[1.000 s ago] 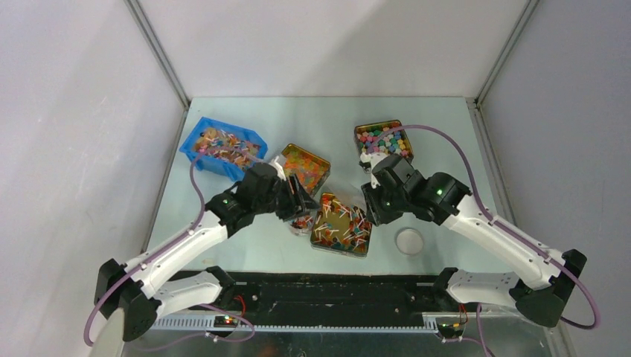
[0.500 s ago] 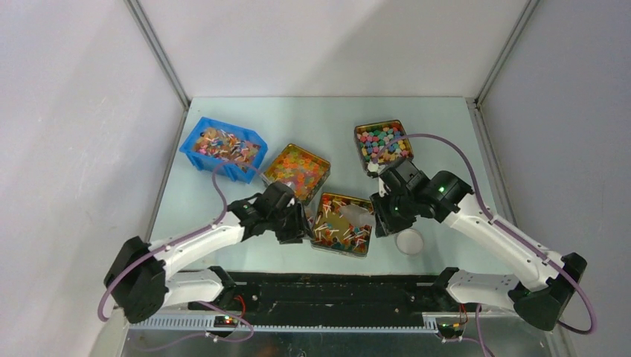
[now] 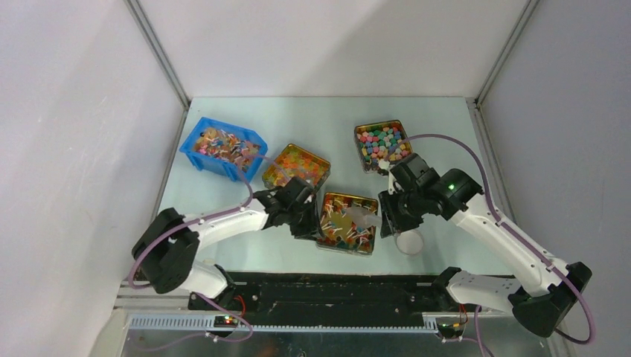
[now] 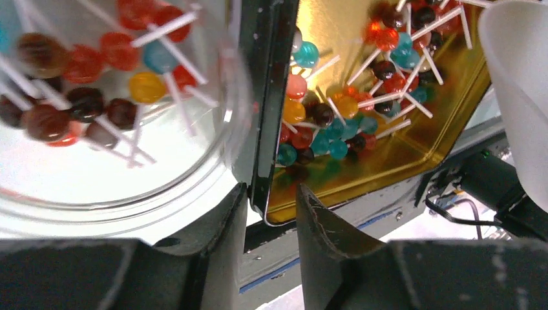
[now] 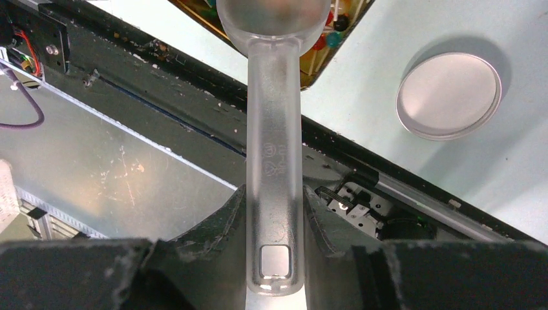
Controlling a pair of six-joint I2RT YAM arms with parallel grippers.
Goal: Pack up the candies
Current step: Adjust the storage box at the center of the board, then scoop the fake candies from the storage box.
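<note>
The left gripper (image 4: 271,194) is partly open. Its two dark fingers straddle the left wall of a square gold tin (image 4: 420,148). A sliver of gap shows between the wall and the finger on the tin's inner side, so it grips nothing.

The candies (image 4: 336,116) are tiny lollipops with red, teal, orange and dark heads on thin white sticks. They lie scattered across the tin's floor, thickest near that wall. More of them sit in a shallow layer in a clear round jar (image 4: 129,187), which stands just outside the tin by the outer finger.

The right gripper (image 5: 273,194) is clamped on the flat handle of a translucent plastic scoop (image 5: 274,129). The scoop's bowl reaches over the right side of the same tin.

A round translucent lid (image 5: 449,95) lies flat on the pale green surface (image 3: 298,119), just beside the tin's near right corner.

Three other containers stand farther back. A blue bin (image 3: 195,137) of mixed sweets is at the left. A second tin (image 3: 324,158) of orange sweets is behind the left gripper. A third tin (image 3: 359,131) of pastel chunks is behind the right gripper.
</note>
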